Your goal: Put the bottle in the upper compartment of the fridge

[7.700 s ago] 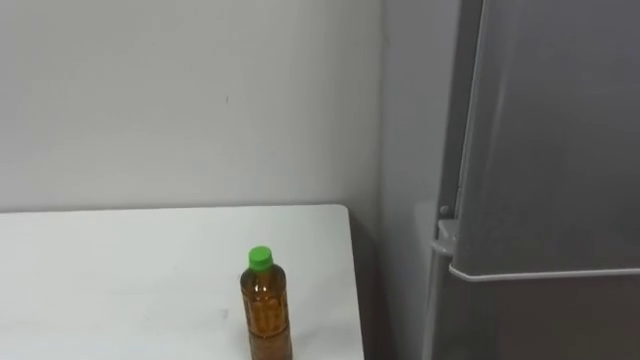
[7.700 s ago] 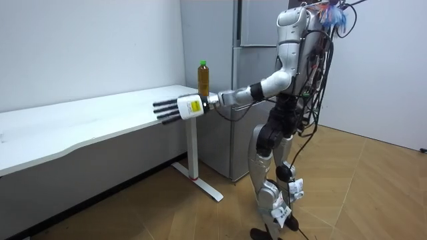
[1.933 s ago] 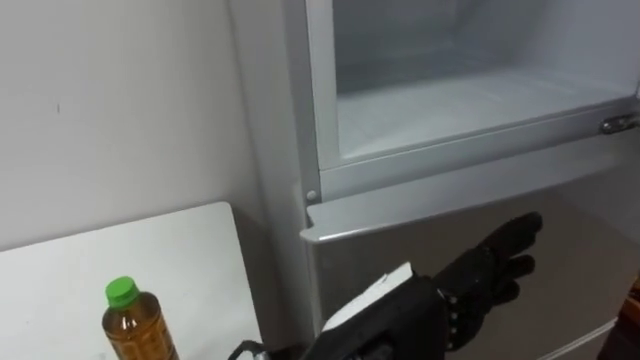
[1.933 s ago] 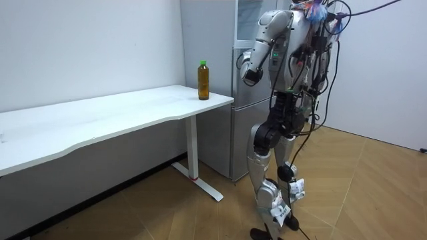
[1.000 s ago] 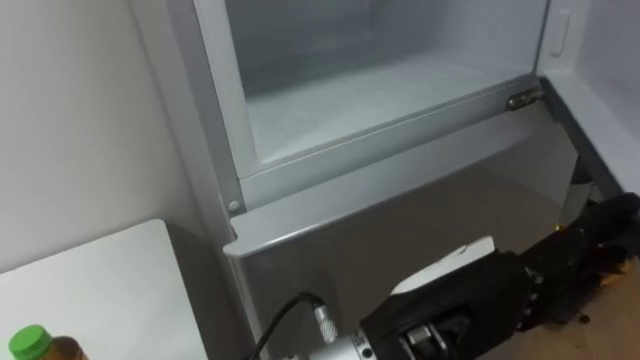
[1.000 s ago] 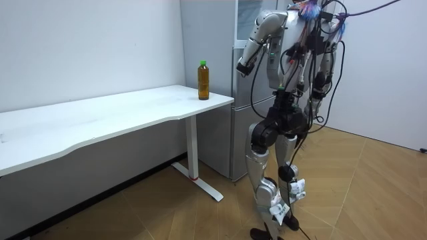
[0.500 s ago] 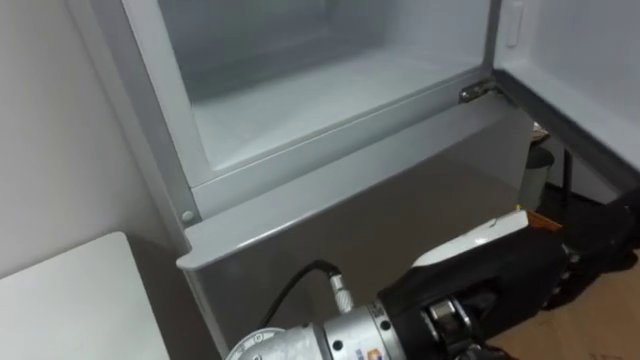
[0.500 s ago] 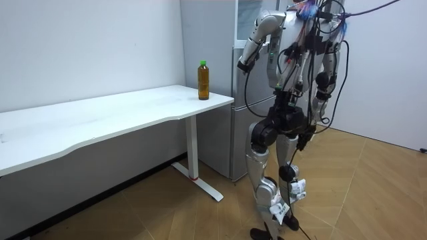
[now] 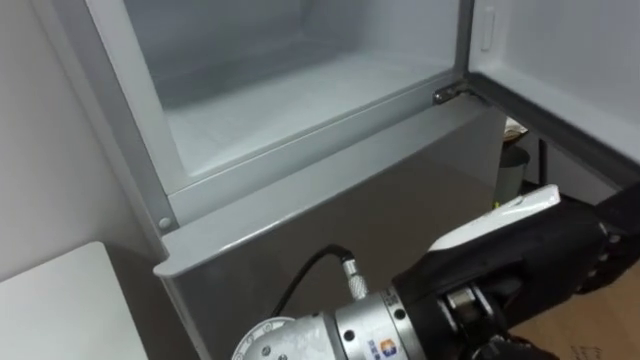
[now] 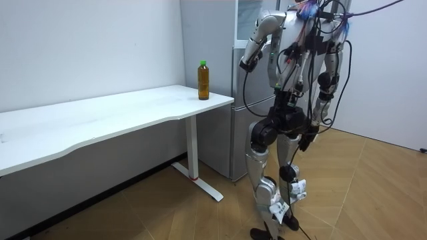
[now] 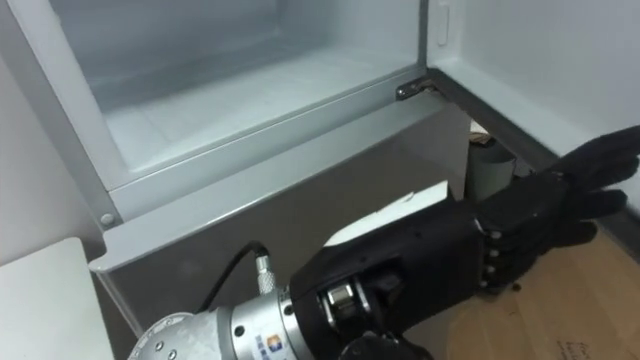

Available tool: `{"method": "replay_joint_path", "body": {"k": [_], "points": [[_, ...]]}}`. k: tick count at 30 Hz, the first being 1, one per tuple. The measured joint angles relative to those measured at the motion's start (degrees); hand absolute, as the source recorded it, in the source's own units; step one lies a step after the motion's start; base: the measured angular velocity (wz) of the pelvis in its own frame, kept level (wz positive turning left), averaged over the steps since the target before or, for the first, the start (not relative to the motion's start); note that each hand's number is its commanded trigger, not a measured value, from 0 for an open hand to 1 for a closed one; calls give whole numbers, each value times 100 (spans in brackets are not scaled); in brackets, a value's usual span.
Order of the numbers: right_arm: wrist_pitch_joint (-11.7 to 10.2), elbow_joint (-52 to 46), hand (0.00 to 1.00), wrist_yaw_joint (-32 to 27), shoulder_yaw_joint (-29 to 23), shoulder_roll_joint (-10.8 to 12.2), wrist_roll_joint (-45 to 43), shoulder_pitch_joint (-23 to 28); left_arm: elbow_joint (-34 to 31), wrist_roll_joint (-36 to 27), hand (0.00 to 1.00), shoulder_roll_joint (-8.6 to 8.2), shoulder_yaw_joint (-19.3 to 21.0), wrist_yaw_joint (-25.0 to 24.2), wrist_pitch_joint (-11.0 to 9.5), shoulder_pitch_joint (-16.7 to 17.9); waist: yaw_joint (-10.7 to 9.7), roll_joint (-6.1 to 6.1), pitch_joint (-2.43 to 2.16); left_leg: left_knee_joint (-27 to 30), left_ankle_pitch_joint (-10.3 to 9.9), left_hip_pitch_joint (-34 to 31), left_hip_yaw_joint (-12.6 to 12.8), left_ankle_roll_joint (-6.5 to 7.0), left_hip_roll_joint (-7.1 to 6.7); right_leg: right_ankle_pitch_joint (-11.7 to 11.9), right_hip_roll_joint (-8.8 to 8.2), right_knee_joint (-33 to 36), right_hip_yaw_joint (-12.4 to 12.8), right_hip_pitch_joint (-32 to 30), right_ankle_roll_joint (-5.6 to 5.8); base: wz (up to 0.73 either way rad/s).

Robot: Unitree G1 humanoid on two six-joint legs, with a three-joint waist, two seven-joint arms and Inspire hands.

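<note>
Bottle is set upright on the desk beside the fridge, not yet fetched; the upper compartment is laid open for it, and the left hand is stretched before the fridge, fingers straight, nothing grasped

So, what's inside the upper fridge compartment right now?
The visible floor of the upper fridge compartment is bare; the bottle stands on the white table. Its top is out of frame.

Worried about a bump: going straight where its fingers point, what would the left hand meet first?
Likely the inner side of the open upper fridge door, just beyond the straight fingers of the left hand; depth is unclear.
</note>
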Motion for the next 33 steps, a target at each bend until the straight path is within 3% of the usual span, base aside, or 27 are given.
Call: {"method": "replay_joint_path", "body": {"k": [6, 9, 11, 17, 20, 24, 28, 30, 33], "points": [[51, -136, 0, 52, 2, 3, -7, -23, 131, -18, 0, 77, 3, 14, 0, -63, 18, 12, 24, -4, -13, -88, -144, -23, 21, 5, -20, -19, -344, 39, -8, 28], [33, -234, 0, 53, 11, 10, -5, -29, 133, -50, 0, 138, 5, 13, -7, -62, 159, 5, 29, 2, -11, -135, -218, -27, 14, 5, -49, -20, -502, 49, -8, 31], [16, -220, 0, 54, -15, 12, 11, -13, 80, -41, 0, 270, 11, 12, -15, -14, 207, 5, 30, -1, -3, -184, -446, -37, -25, 1, -85, -43, -648, 73, -4, 38], [-30, -189, 0, 44, -86, 35, -1, 188, -328, -1, 0, 656, 207, 123, -77, 312, 526, -11, 36, -9, 14, -181, -777, -29, -105, -11, -140, -134, -919, 229, 21, 26], [-33, -189, 0, -14, -90, 33, -3, 243, -488, 2, 0, 671, 303, 166, -149, 348, 666, -37, 33, -16, 48, -200, -920, -14, -177, -26, -183, -133, -1044, 245, 39, 27], [-141, -205, 0, -81, -84, 99, -6, 292, -758, 62, 0, 726, 533, 180, -271, 440, 948, -132, 24, -15, 52, -230, -1095, -17, -188, -29, -188, -135, -1200, 279, 43, 17], [-243, -137, 0, -86, -46, 157, -86, 333, -772, 124, 0, 779, 821, 367, -483, 946, 1103, -252, 17, -42, 68, -173, -1228, -31, -191, -29, -185, -136, -1285, 383, 43, 15], [-282, 7, 0, -83, -39, 189, -223, 275, -788, 338, 0, 760, 950, 418, -485, 1183, 1163, -316, 23, -40, 71, -176, -1272, -33, -190, -29, -186, -139, -1347, 413, 43, 10], [-281, 54, 0, -88, -42, 231, -279, 267, -901, 654, 0, 775, 1263, 474, -485, 1351, 1292, -389, -10, -1, 71, -215, -1355, -32, -196, -39, -202, -148, -1427, 431, 41, 12]]}}
